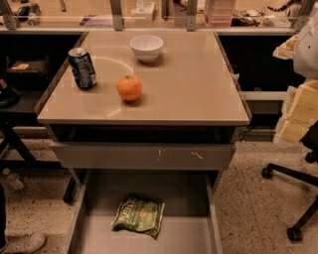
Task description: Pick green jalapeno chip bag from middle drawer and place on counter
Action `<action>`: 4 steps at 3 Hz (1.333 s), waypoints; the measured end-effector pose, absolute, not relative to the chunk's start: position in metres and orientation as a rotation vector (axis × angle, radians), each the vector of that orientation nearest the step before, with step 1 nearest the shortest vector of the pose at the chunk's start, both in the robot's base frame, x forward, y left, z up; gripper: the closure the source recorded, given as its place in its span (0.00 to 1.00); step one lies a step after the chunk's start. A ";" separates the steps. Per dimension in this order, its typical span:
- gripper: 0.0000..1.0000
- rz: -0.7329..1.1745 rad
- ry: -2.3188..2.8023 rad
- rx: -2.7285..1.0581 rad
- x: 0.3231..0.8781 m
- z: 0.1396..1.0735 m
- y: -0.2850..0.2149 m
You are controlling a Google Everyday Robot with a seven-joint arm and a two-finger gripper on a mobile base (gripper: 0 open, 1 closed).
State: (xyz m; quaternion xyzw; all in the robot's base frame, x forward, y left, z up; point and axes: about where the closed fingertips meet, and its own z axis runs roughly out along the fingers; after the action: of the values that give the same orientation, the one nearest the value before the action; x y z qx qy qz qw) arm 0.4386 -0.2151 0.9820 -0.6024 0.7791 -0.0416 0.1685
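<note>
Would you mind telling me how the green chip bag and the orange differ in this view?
The green jalapeno chip bag lies flat and crumpled in the middle drawer; the orange is round and sits on the counter. The bag is green and wider than the orange. Both lie free, with the gripper at the view's right edge, away from them.

Gripper partly in frame. Drawer (189, 234) near end cut by bottom edge. Bag (138, 216) lettering too small to read; can (82, 68) label likewise. Chair (292, 175) cut by right edge, only base legs showing. Shoe (25, 243) cropped bottom left. Clutter (218, 12) behind counter (198, 92) cropped at top, unidentifiable.
</note>
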 end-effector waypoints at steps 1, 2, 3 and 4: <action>0.00 -0.118 2.215 -1.713 0.439 0.982 -0.215; 0.00 -0.150 2.230 -1.705 0.438 0.971 -0.217; 0.00 -0.109 2.267 -1.682 0.429 0.927 -0.213; 0.00 -0.027 2.312 -1.698 0.414 0.856 -0.206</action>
State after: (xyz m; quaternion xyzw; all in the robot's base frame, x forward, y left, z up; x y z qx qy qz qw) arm 0.4145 -0.2061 0.8558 -0.5863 0.7986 -0.0093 0.1360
